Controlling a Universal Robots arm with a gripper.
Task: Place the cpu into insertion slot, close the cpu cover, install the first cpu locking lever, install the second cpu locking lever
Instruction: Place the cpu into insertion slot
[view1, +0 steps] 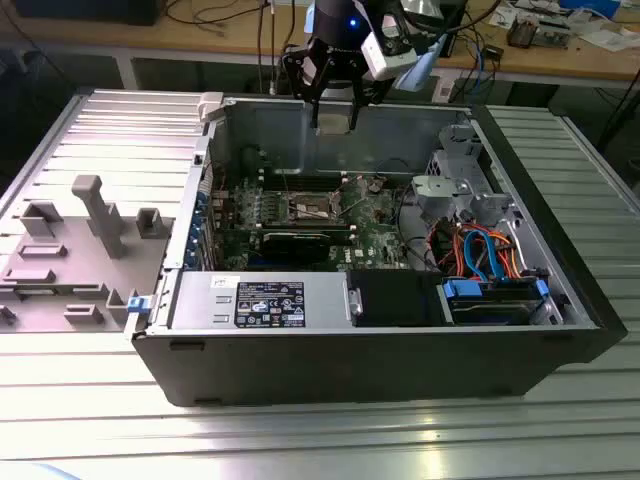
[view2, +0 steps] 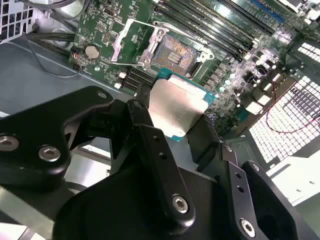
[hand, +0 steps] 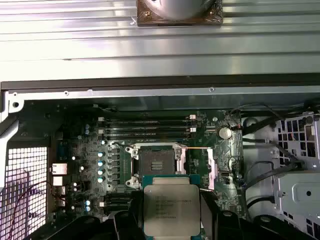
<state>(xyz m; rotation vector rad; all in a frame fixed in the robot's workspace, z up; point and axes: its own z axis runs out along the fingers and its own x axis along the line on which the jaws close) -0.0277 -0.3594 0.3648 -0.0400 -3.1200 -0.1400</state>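
1. Black gripper (view1: 335, 112) hangs above the back wall of the open case (view1: 560, 300) in the exterior view. The insertion slot (view1: 310, 208) sits well below it on the board.
2. Second wrist view: fingers (view2: 145, 107) are clamped on opposite edges of the cpu (view2: 176, 105), with the bare slot just past the chip's far edge.
3. First wrist view: the chip's edges look roughly parallel to the slot's, which lies just ahead of the hand and slightly off to one side.

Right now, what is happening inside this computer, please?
The robot arm's jaws are shut on the cpu and hold it in the air above the open computer case. The insertion slot below it lies uncovered and empty, so the cpu is not yet seated.
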